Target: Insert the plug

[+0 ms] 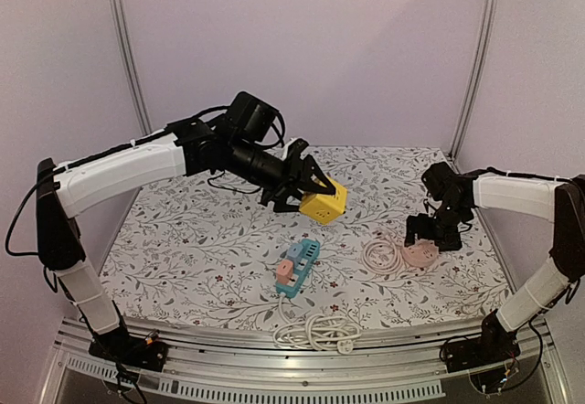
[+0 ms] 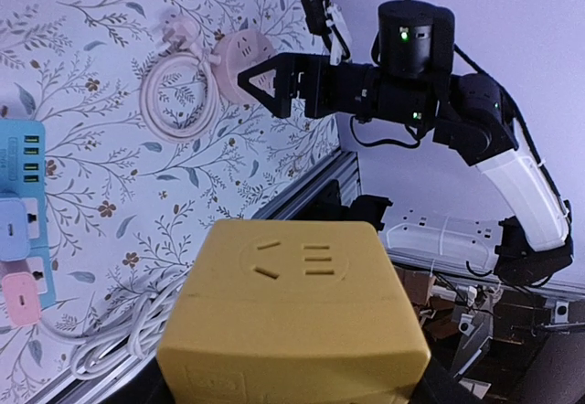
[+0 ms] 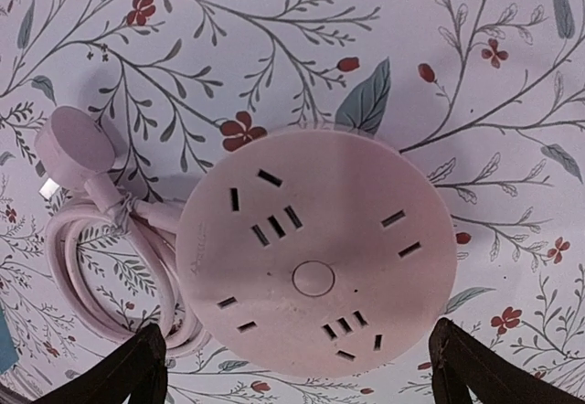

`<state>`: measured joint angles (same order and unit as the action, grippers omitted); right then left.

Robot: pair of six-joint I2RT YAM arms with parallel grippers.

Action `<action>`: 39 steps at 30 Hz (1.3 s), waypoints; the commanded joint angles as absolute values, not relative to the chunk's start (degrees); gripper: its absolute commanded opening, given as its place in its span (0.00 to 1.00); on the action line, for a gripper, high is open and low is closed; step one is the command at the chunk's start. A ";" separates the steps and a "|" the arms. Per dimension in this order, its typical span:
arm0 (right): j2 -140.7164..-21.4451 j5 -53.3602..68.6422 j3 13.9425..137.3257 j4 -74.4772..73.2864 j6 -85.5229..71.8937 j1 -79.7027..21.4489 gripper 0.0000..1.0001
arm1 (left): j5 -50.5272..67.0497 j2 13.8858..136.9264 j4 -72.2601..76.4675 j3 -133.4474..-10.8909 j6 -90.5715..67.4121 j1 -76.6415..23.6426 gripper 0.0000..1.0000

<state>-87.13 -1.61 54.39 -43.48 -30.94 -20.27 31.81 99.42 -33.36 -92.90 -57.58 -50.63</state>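
- The pink round-headed plastic plug [image 3: 78, 143] lies flat on the floral tablecloth [image 3: 512, 75]. In the right wrist view its prongs point lower left, and its cord trails to the lower right.
- It rests just beside the round pink socket hub [image 3: 315, 249], outside the right gripper [image 3: 306, 377], whose spread fingers hover over the hub with nothing in them.
- The left gripper [image 1: 315, 194] clasps a yellow cube socket [image 1: 325, 203] held above the table.

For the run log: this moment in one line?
left tool: grips yellow cube socket aloft | right tool: open over round pink socket | pink plug: unplugged
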 commanded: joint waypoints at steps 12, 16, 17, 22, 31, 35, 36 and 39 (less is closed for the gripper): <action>-95.06 12.20 56.57 -42.88 -23.87 -21.55 0.93 | 31.41 101.20 -36.11 -95.54 -54.80 -51.59 0.00; -95.10 7.51 60.03 -44.10 -24.67 -21.93 0.94 | 30.76 101.86 -39.13 -97.06 -52.99 -51.59 0.00; -93.90 6.69 60.93 -44.21 -24.98 -21.54 0.95 | 30.49 101.89 -39.82 -97.33 -52.71 -51.59 0.00; -90.17 4.41 64.83 -44.82 -24.68 -18.06 0.96 | 30.38 101.97 -40.48 -97.12 -52.13 -51.59 0.00; -92.91 8.91 62.76 -42.10 -22.44 -8.47 0.96 | 31.28 104.21 -40.88 -99.05 -51.39 -51.59 0.00; -95.93 14.00 62.70 -42.31 -21.41 -8.36 0.94 | 31.05 104.95 -42.19 -100.29 -50.79 -51.65 0.00; -96.26 15.30 62.05 -42.28 -21.20 -8.29 0.93 | 30.92 104.94 -42.24 -100.32 -50.73 -51.68 0.00; -96.91 17.52 60.18 -42.36 -21.05 -8.35 0.88 | 30.61 104.98 -42.28 -100.12 -50.74 -51.72 0.00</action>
<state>-95.66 12.21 62.59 -42.19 -22.20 -8.23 30.52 104.88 -41.54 -98.54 -51.83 -51.00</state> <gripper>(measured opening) 0.910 0.617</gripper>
